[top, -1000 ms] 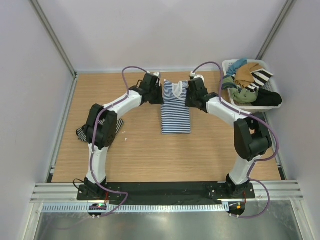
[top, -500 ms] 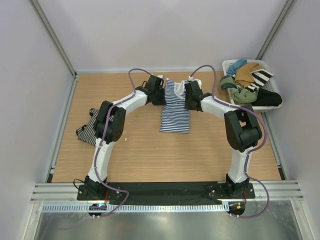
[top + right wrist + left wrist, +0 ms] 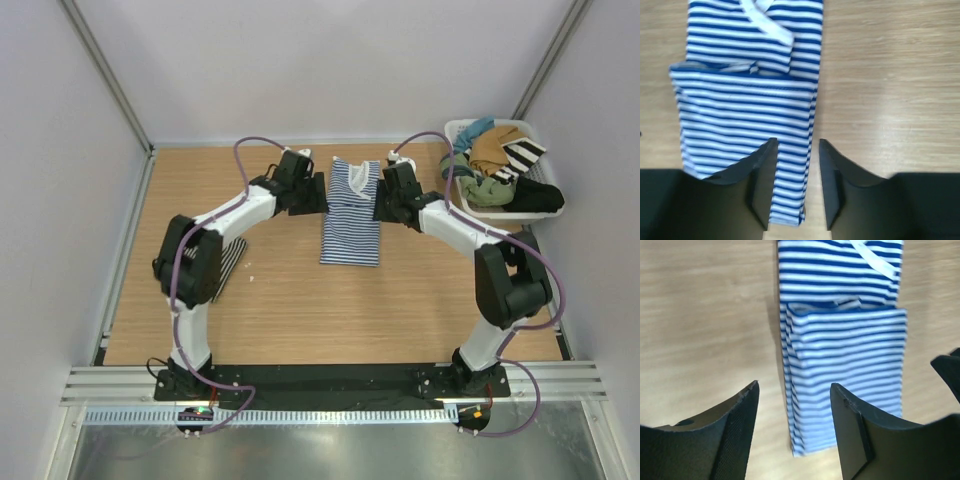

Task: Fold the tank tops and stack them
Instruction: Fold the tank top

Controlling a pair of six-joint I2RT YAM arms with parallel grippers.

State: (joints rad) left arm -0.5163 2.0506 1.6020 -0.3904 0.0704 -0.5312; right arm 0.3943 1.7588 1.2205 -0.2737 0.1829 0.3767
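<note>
Both grippers, clamped shut at the sides of the cloth a moment ago, are now standing released, and the arms are sitting a little further out from the garment than before, with the left elbow swung out towards the left side of the table (image 3: 300, 300). The left gripper (image 3: 318, 200) is hovering at the left edge of the blue-and-white tank top (image 3: 351, 220), its fingers (image 3: 735, 430) spread wide with nothing pinched between them; in its wrist view the cloth's edge is showing in the gap below. The right gripper (image 3: 381, 206) is hovering at the opposite edge, jaws likewise parted and empty, and its fingers (image 3: 760, 185) are framing the hem side of the blue-and-white tank top (image 3: 745, 95). That top is lying flat on the wood in the far middle of the table, narrowed into a long strip, with its white-trimmed neckline at the far end and a folded layer lying over the nearer part, the fold line running along the stripes (image 3: 845, 340). The black-and-white tank top (image 3: 232, 258) is lying well apart at the left, partly hidden under the left arm's elbow. A white basket (image 3: 455, 126) is sitting at the far right corner, holding a heap of other clothes (image 3: 495, 170).
</note>
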